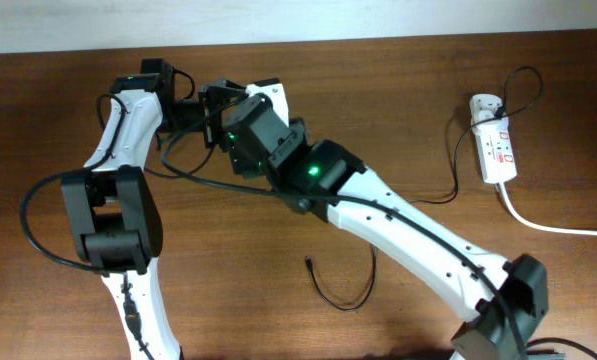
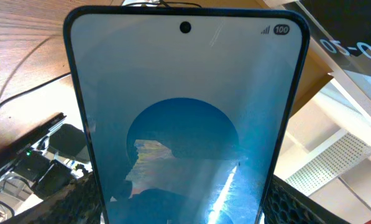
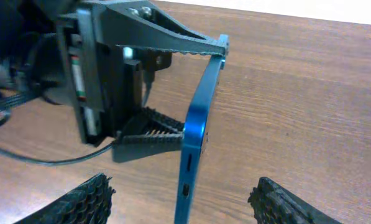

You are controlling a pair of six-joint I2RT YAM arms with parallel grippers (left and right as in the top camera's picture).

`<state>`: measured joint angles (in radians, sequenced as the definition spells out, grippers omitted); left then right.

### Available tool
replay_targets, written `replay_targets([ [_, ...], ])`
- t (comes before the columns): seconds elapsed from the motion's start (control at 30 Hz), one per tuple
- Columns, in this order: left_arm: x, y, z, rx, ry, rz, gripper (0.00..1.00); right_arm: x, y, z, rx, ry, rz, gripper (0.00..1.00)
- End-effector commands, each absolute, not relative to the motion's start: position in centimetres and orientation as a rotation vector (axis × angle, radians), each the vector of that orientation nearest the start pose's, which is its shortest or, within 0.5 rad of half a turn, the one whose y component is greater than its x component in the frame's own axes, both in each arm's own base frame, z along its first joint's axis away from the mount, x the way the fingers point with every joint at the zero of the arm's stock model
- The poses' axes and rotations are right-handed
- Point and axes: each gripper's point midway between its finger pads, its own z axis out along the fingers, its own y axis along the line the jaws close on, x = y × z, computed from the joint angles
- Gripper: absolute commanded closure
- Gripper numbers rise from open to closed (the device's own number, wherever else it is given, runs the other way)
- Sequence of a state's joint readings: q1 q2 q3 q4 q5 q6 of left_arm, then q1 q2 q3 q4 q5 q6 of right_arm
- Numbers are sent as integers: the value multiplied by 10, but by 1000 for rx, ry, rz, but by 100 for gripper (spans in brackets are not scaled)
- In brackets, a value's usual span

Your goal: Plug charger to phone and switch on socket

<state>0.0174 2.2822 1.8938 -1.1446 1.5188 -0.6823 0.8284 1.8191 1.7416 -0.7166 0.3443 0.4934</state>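
Observation:
The phone (image 2: 185, 124), blue screen lit, is held up on edge by my left gripper (image 2: 186, 190), which is shut on its two long sides. From the right wrist the phone (image 3: 197, 137) shows edge-on, with its port end nearest the camera. My right gripper (image 3: 182, 190) stands open, one finger on each side of that end, touching neither face. Overhead, both grippers meet at the table's back left: left gripper (image 1: 193, 105), right gripper (image 1: 226, 122). The charger's tip (image 1: 308, 263) lies on the wood at front centre, its cable running to the adapter on the socket (image 1: 495, 150) at far right.
My right arm (image 1: 408, 225) stretches diagonally across the table, over part of the charger cable. The socket's thick white cord (image 1: 568, 228) runs off the right edge. A black cable loop (image 1: 33, 215) hangs beside the left arm.

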Motion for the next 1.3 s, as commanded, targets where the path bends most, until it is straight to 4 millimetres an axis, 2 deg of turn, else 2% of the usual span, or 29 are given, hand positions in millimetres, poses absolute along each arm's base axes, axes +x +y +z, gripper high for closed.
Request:
replay_targets([
  [0.0, 451, -162, 207, -845, 2445, -2471, 23, 391, 328, 239, -184, 2284, 212, 25],
  [0.07, 451, -162, 207, -844, 2445, -2471, 22, 395, 332, 244, -210, 2255, 216, 37],
  [0.1, 451, -162, 207, -843, 2445, -2471, 22, 396, 333, 245, -208, 2250, 221, 39],
  [0.2, 451, -162, 207, -843, 2445, -2471, 22, 400, 330, 241, -196, 2245, 190, 42],
  [0.33, 451, -162, 207, -843, 2445, -2471, 22, 405, 335, 224, -203, 2264, 171, 43],
  [0.53, 452, -162, 205, -830, 2453, -2451, 22, 411, 331, 232, -166, 2222, 142, 44],
  [0.67, 452, -162, 203, -835, 2463, -2436, 22, 412, 332, 233, -163, 2216, 150, 51],
  [0.73, 452, -162, 203, -835, 2463, -2436, 22, 410, 336, 232, -177, 2227, 175, 51],
  [0.97, 452, -162, 203, -834, 2462, -2436, 21, 409, 339, 231, -183, 2235, 195, 66],
  [1.27, 452, -162, 203, -835, 2462, -2437, 22, 409, 338, 231, -182, 2234, 194, 74],
])
